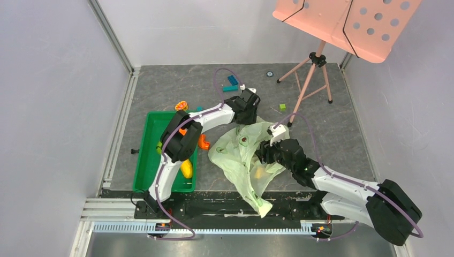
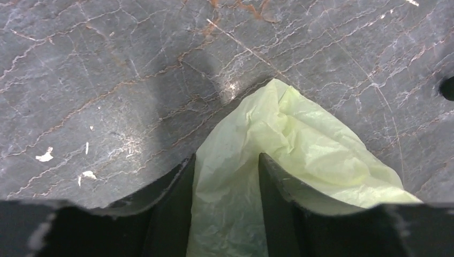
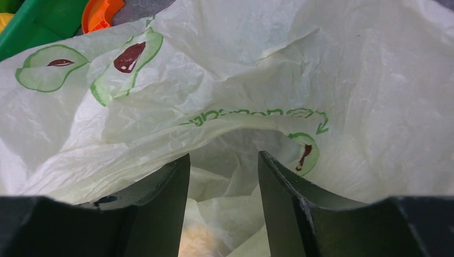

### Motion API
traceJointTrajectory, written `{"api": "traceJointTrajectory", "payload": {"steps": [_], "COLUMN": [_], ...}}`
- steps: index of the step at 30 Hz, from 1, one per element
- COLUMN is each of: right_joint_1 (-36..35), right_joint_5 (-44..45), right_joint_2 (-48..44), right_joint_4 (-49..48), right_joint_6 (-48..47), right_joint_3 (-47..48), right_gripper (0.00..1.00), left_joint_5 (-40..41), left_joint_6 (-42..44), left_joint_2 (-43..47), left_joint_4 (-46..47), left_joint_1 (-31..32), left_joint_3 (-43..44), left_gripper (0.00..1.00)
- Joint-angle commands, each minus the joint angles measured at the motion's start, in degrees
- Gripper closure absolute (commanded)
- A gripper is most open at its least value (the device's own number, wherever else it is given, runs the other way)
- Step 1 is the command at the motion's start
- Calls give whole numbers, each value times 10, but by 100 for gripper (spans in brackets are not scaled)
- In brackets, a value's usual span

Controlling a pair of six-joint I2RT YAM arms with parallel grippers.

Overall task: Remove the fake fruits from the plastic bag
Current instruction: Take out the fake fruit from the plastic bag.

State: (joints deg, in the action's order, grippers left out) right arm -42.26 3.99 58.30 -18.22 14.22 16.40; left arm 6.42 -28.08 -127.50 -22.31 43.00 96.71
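Plastic bag [image 1: 239, 152] lies mid bench [image 1: 337, 112], tail over the near edge, yellowish fruit [image 1: 259, 172] inside. My left tool [image 2: 225, 209] straddles its far corner; I can't tell if it grips. My right tool [image 3: 224, 209], released, is at the mouth. Next, I reckon: reach inside.

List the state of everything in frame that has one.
plastic bag: crumpled, mouth partly open
left gripper: open, astride a bag corner
right gripper: open, at the bag's mouth
yellow fruit: out, lying in green tray
yellowish lump: inside the bag
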Motion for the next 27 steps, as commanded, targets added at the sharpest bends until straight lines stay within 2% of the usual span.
{"api": "traceJointTrajectory", "payload": {"steps": [1, 7, 11, 27], "right_joint_1": [-1, -1, -1, -1], "right_joint_5": [3, -21, -15, 6], "right_joint_2": [30, 81, 103, 156], "right_joint_4": [11, 9, 9, -8], "right_joint_6": [-52, -108, -137, -252], "right_joint_3": [42, 70, 82, 117], "right_gripper": [45, 35, 30, 20], "left_joint_5": [-52, -104, -124, -243], "left_joint_6": [29, 35, 44, 99], "left_joint_2": [9, 20, 23, 46], "left_joint_4": [-16, 11, 21, 60], "left_joint_1": [10, 12, 12, 15], "left_joint_3": [-19, -62, -79, -120], "left_gripper": [53, 83, 97, 98]}}
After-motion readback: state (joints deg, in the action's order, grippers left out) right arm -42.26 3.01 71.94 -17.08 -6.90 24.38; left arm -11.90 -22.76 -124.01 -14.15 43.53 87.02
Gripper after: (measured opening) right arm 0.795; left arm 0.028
